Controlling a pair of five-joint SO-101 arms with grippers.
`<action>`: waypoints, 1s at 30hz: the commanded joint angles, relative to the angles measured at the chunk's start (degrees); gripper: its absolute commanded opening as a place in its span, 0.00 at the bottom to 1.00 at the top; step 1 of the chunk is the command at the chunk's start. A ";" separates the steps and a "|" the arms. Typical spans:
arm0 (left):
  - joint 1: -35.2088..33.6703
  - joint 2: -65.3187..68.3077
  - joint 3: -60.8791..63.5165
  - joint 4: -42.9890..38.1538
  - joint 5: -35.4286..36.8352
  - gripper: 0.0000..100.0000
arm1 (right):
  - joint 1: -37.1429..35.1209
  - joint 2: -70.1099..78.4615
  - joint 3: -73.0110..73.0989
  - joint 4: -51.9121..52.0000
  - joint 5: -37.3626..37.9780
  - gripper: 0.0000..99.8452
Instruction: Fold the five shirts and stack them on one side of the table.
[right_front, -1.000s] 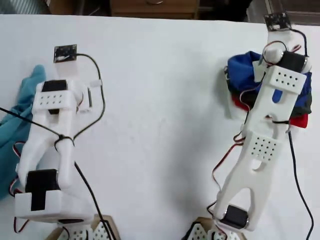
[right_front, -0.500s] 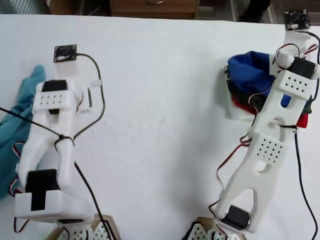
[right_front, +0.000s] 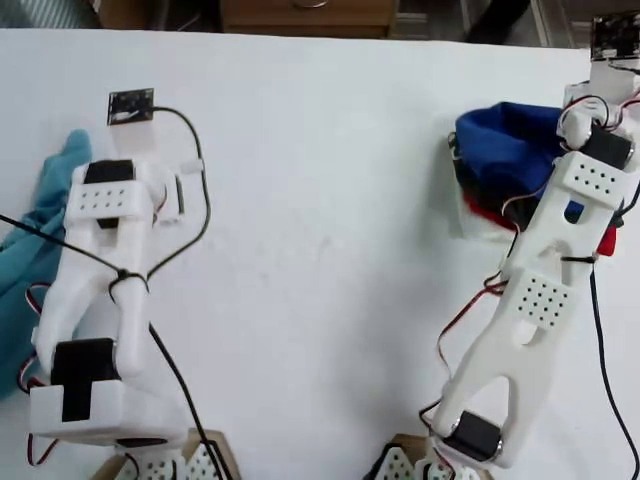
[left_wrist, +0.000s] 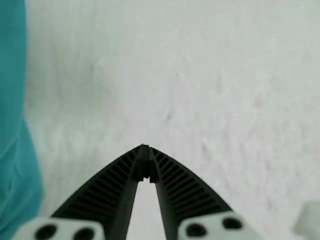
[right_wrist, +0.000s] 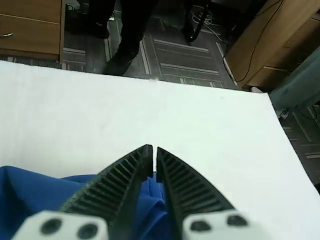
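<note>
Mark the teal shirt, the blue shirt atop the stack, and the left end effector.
Teal cloth shirt (right_front: 22, 285): high view, uncovered stretch of fabric.
Folded blue cloth shirt (right_front: 500, 140): high view, its top face.
Black ridged left end effector (left_wrist: 145, 150): left wrist view, between its fingertips.

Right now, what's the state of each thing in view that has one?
left end effector: shut, empty, over bare table
right end effector: shut, empty, above the blue shirt
teal shirt: unfolded, crumpled at table's left edge
blue shirt: on top of stack, rumpled
red shirt: low in stack, edge showing
</note>
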 joint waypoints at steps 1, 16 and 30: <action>-0.44 -2.81 -0.84 -0.62 -0.18 0.03 | -0.40 -4.97 -4.84 2.24 -0.53 0.02; -0.44 -2.81 -0.92 -0.70 -0.18 0.03 | -1.63 -13.23 -8.26 44.09 0.00 0.02; -0.53 -2.90 -1.10 0.97 -0.18 0.03 | 1.71 -3.30 -8.26 37.05 0.00 0.02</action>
